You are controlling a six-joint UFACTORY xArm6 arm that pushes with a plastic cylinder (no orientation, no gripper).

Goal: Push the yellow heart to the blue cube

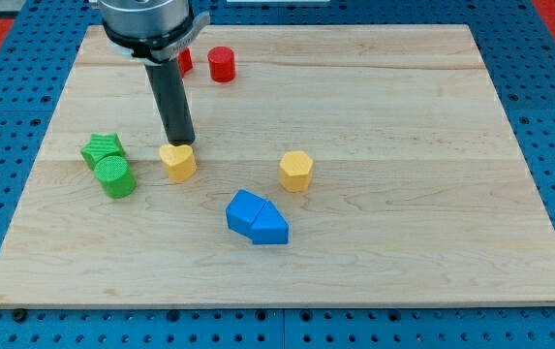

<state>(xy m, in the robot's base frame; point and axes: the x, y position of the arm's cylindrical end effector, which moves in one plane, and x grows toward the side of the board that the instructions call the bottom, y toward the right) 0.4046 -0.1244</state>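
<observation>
The yellow heart (177, 161) lies left of the board's middle. My tip (181, 144) stands right at its upper edge, touching or nearly touching it. The blue cube (245, 211) lies below and to the right of the heart, pressed against a blue triangular block (270, 229) on its right. The rod rises from the tip toward the view's top.
A yellow hexagonal block (296, 171) lies right of the heart. A green star (102, 149) and a green cylinder (115, 176) sit at the left. A red cylinder (222, 64) and another red block (185, 61), partly hidden by the arm, sit near the top edge of the wooden board (403, 145).
</observation>
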